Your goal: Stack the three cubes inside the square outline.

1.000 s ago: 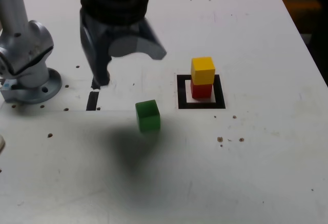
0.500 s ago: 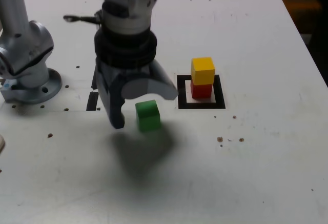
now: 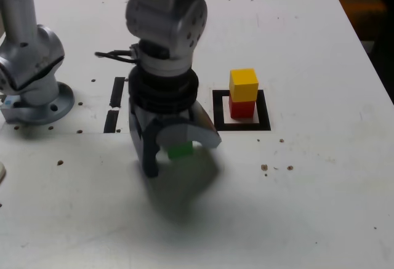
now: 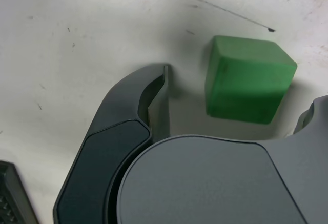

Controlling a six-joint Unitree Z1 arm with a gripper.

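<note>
The jaws stand apart, one on each side of the green cube (image 3: 180, 151) and not yet pressed on it; in the wrist view a gap shows between the near finger and the green face. The gripper (image 3: 178, 155) hangs low over the table (image 3: 320, 220), a little left of the exterior view's centre, with the cube partly hidden beneath it.

The step in hand looks like the pick of the last block. The yellow cube (image 3: 244, 85) already sits on the red cube (image 3: 241, 109) inside the square outline (image 3: 241, 124), just right of centre in the exterior view. The next move likely calls for closing squarely on the green cube, lifting it clear above the yellow top, then carrying it toward the exterior view's right and setting it down gently.

Two short black tape strips (image 3: 114, 104) lie at the left of the gripper, and the arm's base (image 3: 34, 78) stands at the far left; neither is in the path. The main risk, as a judgement, is brushing the two-cube stack on approach, since it stands near the gripper.
</note>
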